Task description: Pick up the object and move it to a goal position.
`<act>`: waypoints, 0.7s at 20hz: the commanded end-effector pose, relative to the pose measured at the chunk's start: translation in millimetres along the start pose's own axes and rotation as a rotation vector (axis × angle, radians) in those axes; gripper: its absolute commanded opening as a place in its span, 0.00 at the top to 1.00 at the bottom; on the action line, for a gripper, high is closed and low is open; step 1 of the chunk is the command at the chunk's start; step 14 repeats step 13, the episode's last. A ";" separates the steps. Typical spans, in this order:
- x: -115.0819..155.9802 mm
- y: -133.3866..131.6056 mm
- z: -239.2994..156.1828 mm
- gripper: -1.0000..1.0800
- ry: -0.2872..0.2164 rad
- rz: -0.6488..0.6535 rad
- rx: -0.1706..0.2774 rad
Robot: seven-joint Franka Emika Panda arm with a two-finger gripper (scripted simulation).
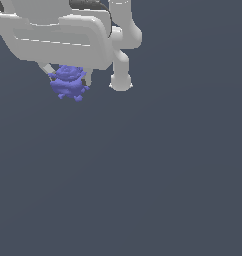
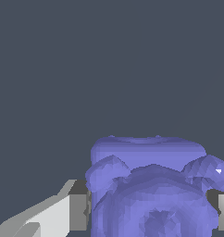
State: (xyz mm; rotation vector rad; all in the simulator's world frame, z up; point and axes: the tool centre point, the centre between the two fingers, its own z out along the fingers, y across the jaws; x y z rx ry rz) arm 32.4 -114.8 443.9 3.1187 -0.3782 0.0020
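The object [image 1: 69,82] is a small blue-purple knobbly block with a round raised top. It sits between the fingers of my white gripper [image 1: 68,75] at the upper left of the exterior view, under the broad white hand. In the wrist view the object [image 2: 148,185] fills the space between the two fingers [image 2: 77,210], which press against its sides. The gripper is shut on it. The upper part of the block is hidden by the hand in the exterior view.
A white arm link [image 1: 120,65] hangs just to the exterior view's right of the gripper. The ground around is a plain dark grey surface [image 1: 143,175].
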 end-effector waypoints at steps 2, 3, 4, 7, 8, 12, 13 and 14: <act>1.8 3.1 -14.8 1.00 -0.001 0.000 0.000; 2.3 3.7 -17.8 1.00 -0.001 0.000 0.000; 2.7 4.3 -20.5 1.00 -0.001 0.000 0.000; 3.8 5.5 -26.5 1.00 -0.001 0.000 0.000; 4.0 5.8 -27.9 1.00 -0.001 0.000 0.000; 4.6 6.4 -30.9 1.00 -0.001 0.000 0.000; 4.6 6.4 -31.0 1.00 -0.001 0.000 0.000; 4.6 6.4 -31.0 1.00 -0.001 0.000 0.000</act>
